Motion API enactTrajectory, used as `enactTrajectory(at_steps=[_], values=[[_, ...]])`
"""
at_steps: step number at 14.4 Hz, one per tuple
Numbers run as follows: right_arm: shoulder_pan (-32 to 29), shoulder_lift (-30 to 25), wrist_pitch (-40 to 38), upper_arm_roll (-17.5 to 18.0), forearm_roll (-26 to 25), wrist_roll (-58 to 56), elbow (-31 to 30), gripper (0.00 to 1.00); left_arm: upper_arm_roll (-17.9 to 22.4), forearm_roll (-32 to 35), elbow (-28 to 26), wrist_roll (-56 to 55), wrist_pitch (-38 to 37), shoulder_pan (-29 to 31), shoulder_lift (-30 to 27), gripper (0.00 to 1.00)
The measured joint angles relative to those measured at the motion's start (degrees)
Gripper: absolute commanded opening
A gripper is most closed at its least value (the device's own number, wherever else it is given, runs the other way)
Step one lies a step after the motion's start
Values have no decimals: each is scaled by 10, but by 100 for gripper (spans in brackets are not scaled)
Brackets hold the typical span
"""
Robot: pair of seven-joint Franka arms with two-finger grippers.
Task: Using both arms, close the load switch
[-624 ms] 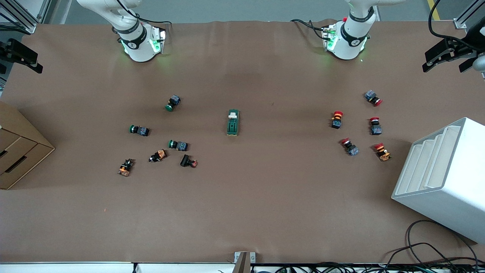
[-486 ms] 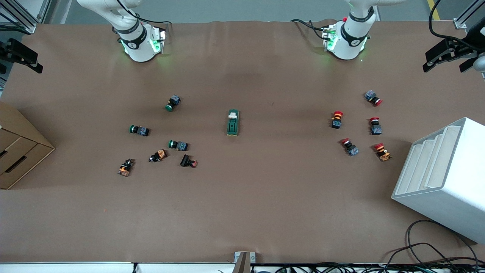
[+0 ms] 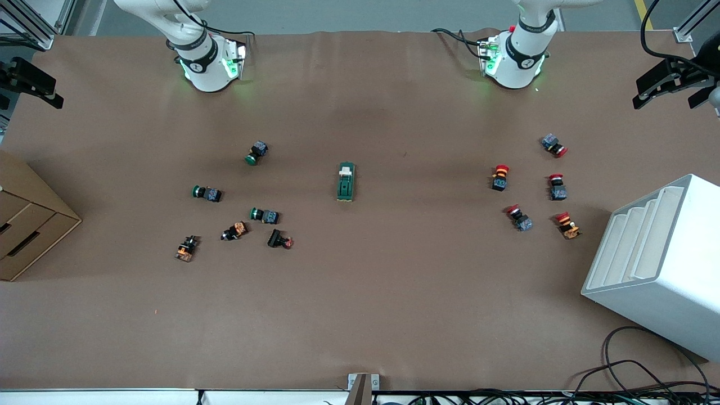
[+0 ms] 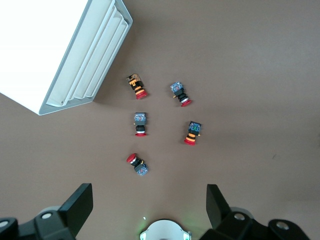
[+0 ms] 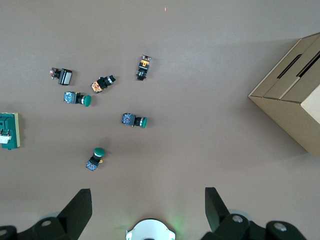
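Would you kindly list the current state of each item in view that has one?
load switch: flat on the table, untouched
left pincer: open, raised over the red-capped push buttons
right pincer: open, raised over the green-capped push buttons
cardboard box: slots open

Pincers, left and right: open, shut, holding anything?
Left pincer: open, empty, high over the table.
Right pincer: open, empty, high over the table.

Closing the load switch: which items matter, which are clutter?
Job:
load switch, mid-table
left gripper, open, raised at its end
right gripper, open, raised at its end

Clutter:
red-capped push buttons
green-capped push buttons
white rack
cardboard box
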Motion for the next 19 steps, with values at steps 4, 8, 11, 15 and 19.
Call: enactTrajectory(at_steps=[4,8,11,15,19], values=[[0,0,0,0,2,19,0,100,-56,-3,-21,-69,33,-22,33,100],[0,0,0,0,2,20,1,100,-196,-3,-125,-277,197,-36,52,100],[0,5,6,-1,2,22,1,100,-284,-2,-215,-409,329,-39,56,100],[-2,43,62,-3,-5,22,0,100,-376,38,-286,-552,463,-46,84,100],[-3,74,94,-4,-12,23,1,100,-384,206,-306,-746,552,-106,167,100]])
